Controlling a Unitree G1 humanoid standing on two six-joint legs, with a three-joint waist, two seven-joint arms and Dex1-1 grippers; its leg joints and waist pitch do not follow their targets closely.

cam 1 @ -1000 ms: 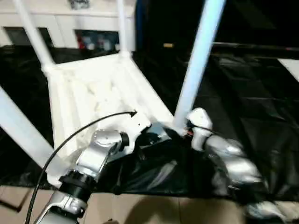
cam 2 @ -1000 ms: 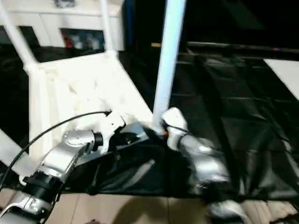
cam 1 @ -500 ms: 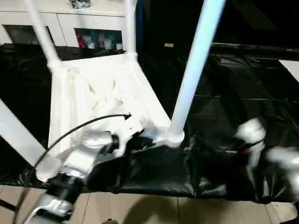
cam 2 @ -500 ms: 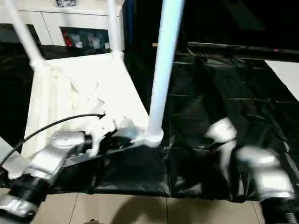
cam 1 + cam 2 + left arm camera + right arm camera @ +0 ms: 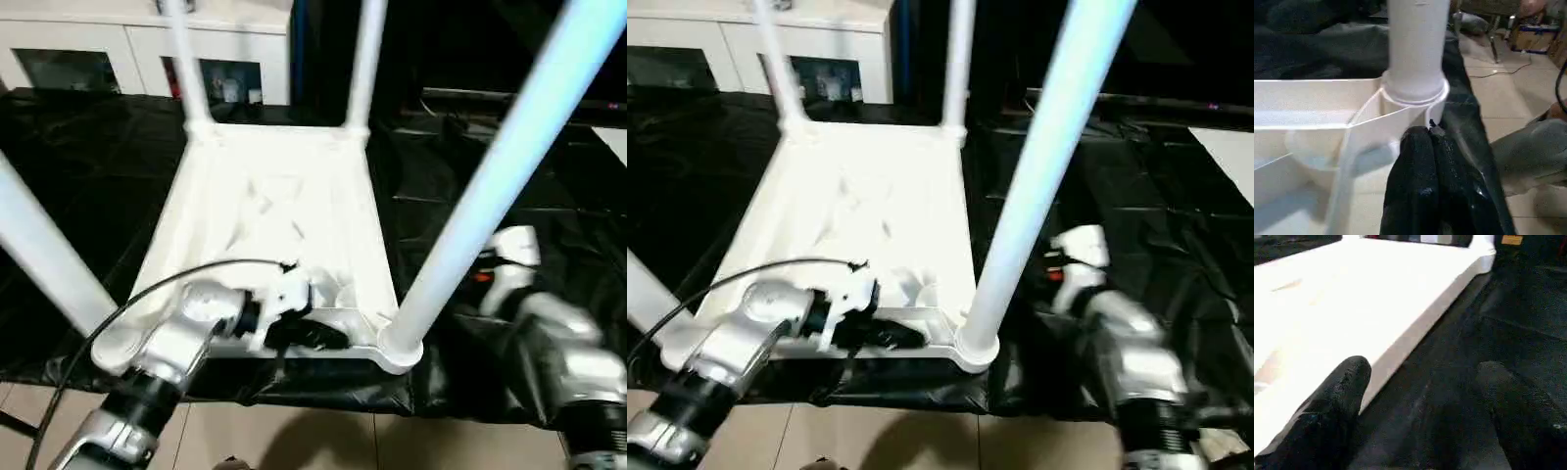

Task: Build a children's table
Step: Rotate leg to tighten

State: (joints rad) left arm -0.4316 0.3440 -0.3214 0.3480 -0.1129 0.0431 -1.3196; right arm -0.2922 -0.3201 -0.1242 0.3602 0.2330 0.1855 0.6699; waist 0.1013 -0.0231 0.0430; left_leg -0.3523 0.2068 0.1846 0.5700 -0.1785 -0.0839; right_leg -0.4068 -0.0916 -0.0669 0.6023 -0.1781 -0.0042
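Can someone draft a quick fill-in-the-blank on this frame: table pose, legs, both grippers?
1. The children's table lies ____ on the black-covered work table, legs pointing up.
2. ____ legs are fitted in its corner sockets.
3. The left gripper, at the near rim beside a leg, is ____.
4. The right gripper is ____.

Missing words: upside down; four; shut; open

The children's table (image 5: 279,211) has turned — its near edge now faces the robot squarely. The left gripper (image 5: 1431,131) has stayed at the near rim and closed tight, while the right gripper (image 5: 1422,382) moved off the near leg (image 5: 495,186) — it sits beside the table.
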